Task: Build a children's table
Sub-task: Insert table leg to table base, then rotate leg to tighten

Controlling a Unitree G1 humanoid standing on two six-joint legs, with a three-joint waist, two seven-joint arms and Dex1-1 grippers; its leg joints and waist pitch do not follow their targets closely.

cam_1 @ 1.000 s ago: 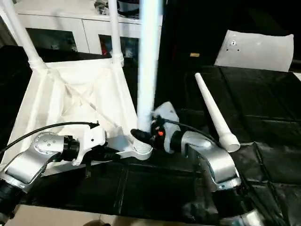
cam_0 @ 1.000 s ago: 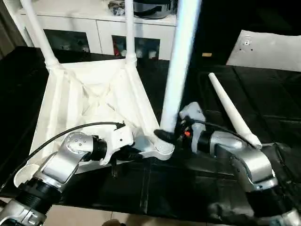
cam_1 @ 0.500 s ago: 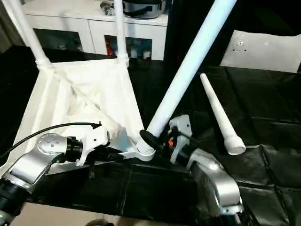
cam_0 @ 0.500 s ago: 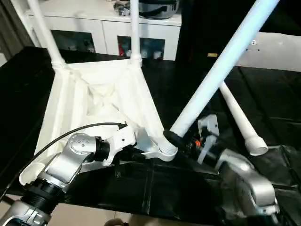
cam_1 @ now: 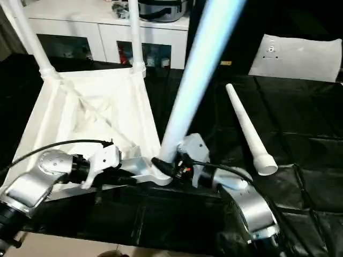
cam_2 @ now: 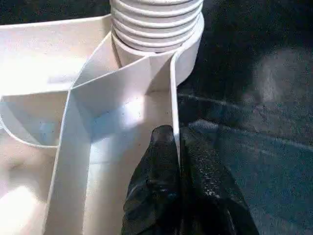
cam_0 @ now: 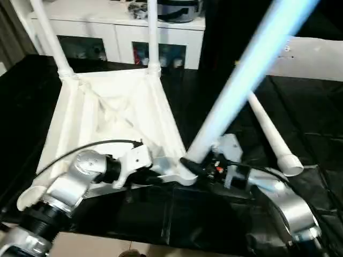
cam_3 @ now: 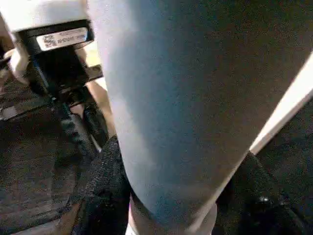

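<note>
Table top (cam_0: pixel 107 115): white, upside down on the black bench (cam_1: pixel 300 134), ribbed underside facing up.
Fitted legs: two already stand upright in the far corner sockets, one at the far left (cam_0: pixel 51 37), one at the far right (cam_0: pixel 153 35).
Near corner socket (cam_2: pixel 156 24): ridged white collar, seen close in the left wrist view.
Left pincer (cam_2: pixel 178 161): closed, black fingers pinching a thin upright rim of the table top just beside that socket.
Held leg (cam_1: pixel 201 69): long, pale, tilted away to the right, its lower end down at the near right corner of the table top.
Right pincer (cam_1: pixel 163 165): clamped around the held leg's lower end, dark fingers (cam_3: pixel 102 196) on either side of it.
Spare leg (cam_1: pixel 246 131): lying loose on the bench, to the right of the right arm, apart from the table top.
Writing: a small white label with a printed code (cam_3: pixel 61 38) on the black part in the right wrist view; the characters are too small to read.
Background: white cabinet (cam_0: pixel 123 32) with dark openings behind the bench.
</note>
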